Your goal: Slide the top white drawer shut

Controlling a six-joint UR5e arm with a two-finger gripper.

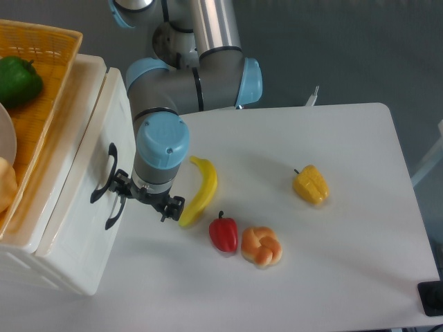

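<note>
Overhead view of a white table (346, 228), described from the left edge rightward with the white cabinet (62, 235) as landmark. On top of the cabinet rests a woven yellow basket (41, 104) holding a green pepper (17, 79). The top white drawer (104, 138) sits in the cabinet's upper slot, its front nearly flush with the cabinet face and only a narrow seam showing along its upper edge; its black curved handle (104, 173) faces the table. A second black handle (113, 213) lies just below it (that of the lower drawer). The gripper (145, 197) hangs just right of the cabinet, right beside the upper handle; its fingers are spread open, showing below the blue wrist cap (161, 142). Farther from the cabinet, on the table, lie a banana (201, 190), a red pepper (223, 234), and a braided bun (261, 247) close together. A yellow pepper (311, 184) lies farthest from the cabinet, well apart from the others.
</note>
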